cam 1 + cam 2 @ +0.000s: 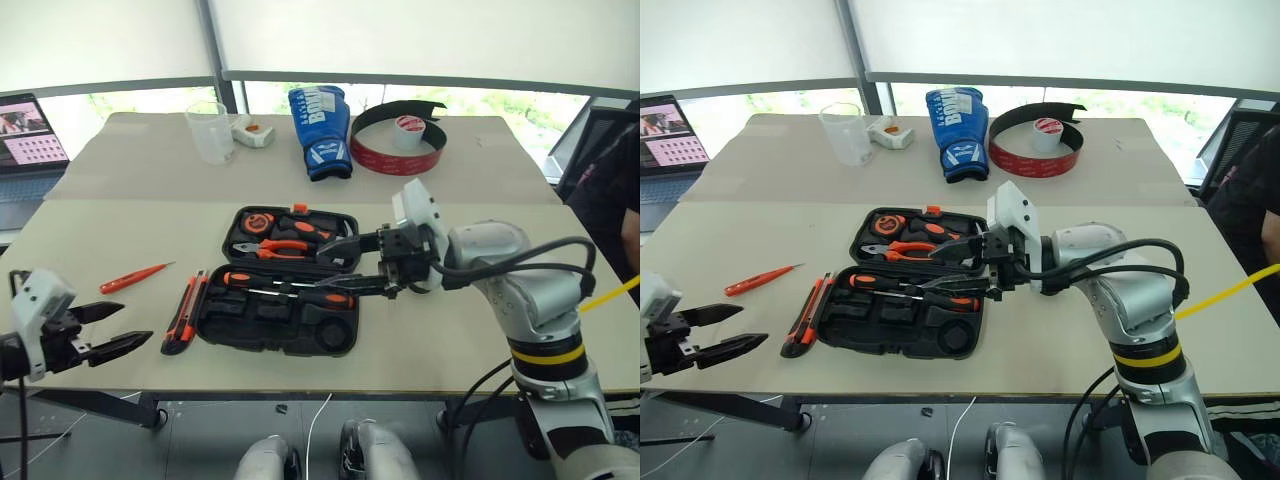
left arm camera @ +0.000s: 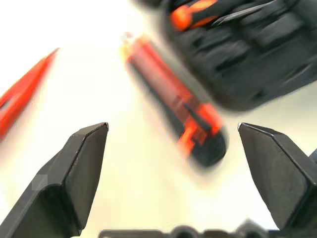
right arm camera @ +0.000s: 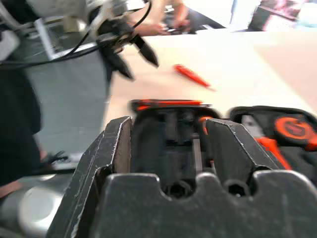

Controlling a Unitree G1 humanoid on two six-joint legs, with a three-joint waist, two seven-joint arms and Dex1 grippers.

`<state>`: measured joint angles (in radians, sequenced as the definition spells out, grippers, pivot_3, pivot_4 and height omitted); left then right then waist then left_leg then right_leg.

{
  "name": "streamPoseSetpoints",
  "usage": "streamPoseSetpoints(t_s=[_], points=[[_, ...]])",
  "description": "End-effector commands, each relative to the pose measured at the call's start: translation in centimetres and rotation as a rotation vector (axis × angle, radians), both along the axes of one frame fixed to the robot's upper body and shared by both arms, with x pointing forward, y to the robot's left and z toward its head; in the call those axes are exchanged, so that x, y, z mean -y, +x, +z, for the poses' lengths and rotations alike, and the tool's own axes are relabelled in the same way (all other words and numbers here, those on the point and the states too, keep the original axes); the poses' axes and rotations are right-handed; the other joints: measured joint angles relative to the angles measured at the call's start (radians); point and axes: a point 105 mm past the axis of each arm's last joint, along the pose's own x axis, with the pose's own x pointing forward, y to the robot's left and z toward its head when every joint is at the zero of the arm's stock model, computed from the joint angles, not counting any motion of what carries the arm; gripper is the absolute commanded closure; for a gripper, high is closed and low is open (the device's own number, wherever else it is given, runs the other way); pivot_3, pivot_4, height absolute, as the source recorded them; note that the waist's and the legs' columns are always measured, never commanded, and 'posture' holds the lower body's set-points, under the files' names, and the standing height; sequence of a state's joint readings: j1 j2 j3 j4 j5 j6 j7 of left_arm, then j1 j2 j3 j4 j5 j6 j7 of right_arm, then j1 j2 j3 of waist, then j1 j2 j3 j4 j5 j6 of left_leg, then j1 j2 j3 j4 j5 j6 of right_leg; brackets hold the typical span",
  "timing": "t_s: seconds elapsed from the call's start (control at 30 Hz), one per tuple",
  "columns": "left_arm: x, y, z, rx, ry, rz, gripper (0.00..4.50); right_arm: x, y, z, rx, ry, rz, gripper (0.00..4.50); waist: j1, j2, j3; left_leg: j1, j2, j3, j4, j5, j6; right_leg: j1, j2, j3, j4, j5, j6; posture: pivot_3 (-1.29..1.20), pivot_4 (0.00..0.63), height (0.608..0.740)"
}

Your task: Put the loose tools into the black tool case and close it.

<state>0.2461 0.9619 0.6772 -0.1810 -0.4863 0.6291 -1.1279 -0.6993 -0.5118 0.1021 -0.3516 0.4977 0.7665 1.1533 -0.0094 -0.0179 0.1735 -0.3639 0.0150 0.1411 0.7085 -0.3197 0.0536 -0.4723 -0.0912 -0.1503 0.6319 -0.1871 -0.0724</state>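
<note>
Left end effector (image 1: 118, 328): spread, empty, off desk's (image 1: 450, 330) near-left edge | Right end effector (image 1: 352, 266): spread, above open black tool case (image 1: 280, 322) mid-desk | utility knife (image 1: 184, 312) just left of case | thin orange screwdriver (image 1: 133, 277) farther left

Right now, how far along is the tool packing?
Done: two black-and-orange screwdrivers lie in the open black tool case.
In hand: nothing. The right gripper is over the case with fingers apart and empty; the left gripper is open at the table's near edge.
Left: the utility knife beside the case and the thin orange screwdriver further left go in, then the lid gets closed.
</note>
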Motion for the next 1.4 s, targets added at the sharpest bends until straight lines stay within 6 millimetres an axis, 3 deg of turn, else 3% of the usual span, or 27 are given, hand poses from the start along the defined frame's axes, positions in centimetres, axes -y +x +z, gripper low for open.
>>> streamPoseSetpoints(t_s=[0.03, 0.1, 0.2, 0.47, 0.77, 0.93, 1.17, 1.27, 1.4], points=[[-4.5, -3.5, -0.6, 0.008, 0.101, 0.204, 0.0, 1.0, -1.0, 0.4, 0.074, -0.022, 0.019, 1.2, -0.002, 0.0, 0.0, 0.001, 0.0, 0.001, 0.0, -0.001, 0.0, 0.001, -0.001, 0.001, 0.0, 0.001, 0.001, 0.0, 0.15, 0.727], [-5.1, -3.6, -0.8, 0.007, 0.125, 0.215, 0.0, 1.0, -1.0, 0.0, 0.076, -0.031, 0.017, 1.2, 0.001, -0.001, 0.0, 0.002, 0.0, 0.0, 0.0, -0.001, 0.0, 0.001, -0.001, 0.0, 0.0, 0.001, 0.002, 0.0, 0.15, 0.727], [-4.9, -2.3, -0.8, 0.003, 0.155, 0.172, 0.0, 1.0, -0.7, -0.6, 0.083, -0.045, 0.006, 1.2, 0.023, -0.001, 0.0, 0.002, 0.001, -0.001, 0.0, 0.0, -0.001, 0.001, -0.001, -0.001, 0.001, 0.001, 0.002, 0.0, 0.15, 0.727], [-5.1, 5.0, 0.5, 0.015, 0.257, 0.033, 0.0, 1.5, -0.7, -1.1, 0.095, -0.049, -0.059, 1.2, 0.03, -0.003, -0.002, -0.003, 0.0, 0.0, 0.0, -0.001, -0.001, -0.001, -0.002, -0.002, -0.001, 0.006, -0.006, 0.0, 0.15, 0.727], [-5.1, 11.2, 0.9, -0.027, 0.356, -0.036, 0.0, 3.4, -1.7, -1.5, 0.09, -0.046, -0.181, 1.2, 0.011, -0.008, -0.002, -0.005, -0.001, 0.004, 0.0, 0.004, 0.008, -0.002, 0.002, -0.004, -0.002, 0.005, -0.005, 0.0, 0.15, 0.727], [-5.0, 12.4, -0.3, -0.1, 0.398, -0.027, 0.0, 4.3, -2.1, -1.5, 0.094, -0.039, -0.248, 1.2, 0.004, -0.009, -0.002, -0.005, -0.001, 0.006, 0.001, 0.004, 0.008, -0.001, 0.002, -0.003, -0.001, 0.002, 0.001, 0.0, 0.15, 0.727], [-4.9, 12.4, -2.1, -0.22, 0.42, -0.021, 0.0, 5.0, -2.5, -1.2, 0.12, -0.043, -0.296, 1.2, -0.001, -0.012, -0.002, -0.004, 0.0, 0.005, 0.005, 0.005, 0.009, -0.001, 0.001, -0.002, 0.002, 0.001, 0.002, 0.0, 0.15, 0.727], [-5.3, 12.1, -2.7, -0.266, 0.42, 0.012, 0.68, 5.3, -2.6, -1.2, 0.127, -0.049, -0.309, 1.2, -0.001, -0.012, -0.002, -0.004, 0.0, 0.005, 0.005, 0.005, 0.009, -0.001, 0.0, 0.0, 0.003, 0.002, 0.002, 0.0, 0.15, 0.727], [-5.0, 12.1, -2.4, -0.269, 0.375, 0.005, 2.27, 5.5, -2.7, -1.2, 0.126, -0.053, -0.311, 1.2, -0.003, -0.012, -0.002, -0.001, 0.0, 0.006, 0.006, 0.005, 0.009, -0.001, -0.001, 0.001, 0.009, 0.001, 0.002, 0.0, 0.15, 0.727]])
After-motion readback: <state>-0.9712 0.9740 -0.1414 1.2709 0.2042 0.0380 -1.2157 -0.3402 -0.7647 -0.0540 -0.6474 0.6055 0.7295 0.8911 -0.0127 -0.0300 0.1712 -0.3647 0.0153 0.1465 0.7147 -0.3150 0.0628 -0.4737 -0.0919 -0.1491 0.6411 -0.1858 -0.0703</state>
